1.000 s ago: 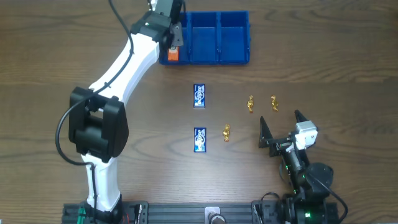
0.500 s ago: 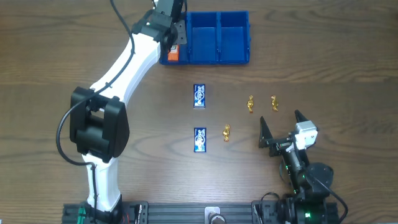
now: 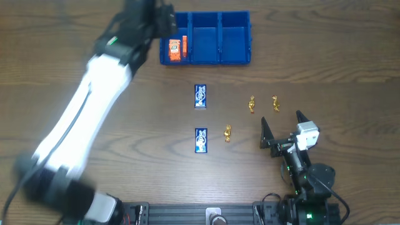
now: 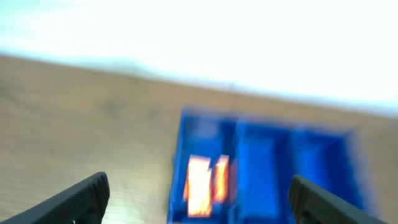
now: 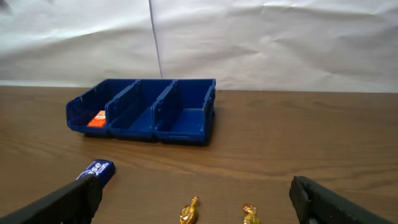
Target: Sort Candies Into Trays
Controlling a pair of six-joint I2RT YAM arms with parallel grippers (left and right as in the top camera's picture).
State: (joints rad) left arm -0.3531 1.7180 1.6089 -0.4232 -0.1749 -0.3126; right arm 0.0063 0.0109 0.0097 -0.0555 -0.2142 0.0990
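I record the left arm (image 3: 94, 94) swinging back from the tray (image 3: 206, 61); its pincer (image 4: 199, 186) gapes wide, apparently empty. Orange candies (image 3: 175, 49) sit in the left compartment. Blue candies (image 3: 200, 97) and gold candies (image 3: 252, 104) await on the bench (image 3: 325, 75).

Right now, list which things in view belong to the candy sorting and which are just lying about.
Job in hand: blue tray; orange candies in its left compartment; two blue-wrapped candies; three gold-wrapped candies.

Not part of it: wooden table; white sheet behind it.
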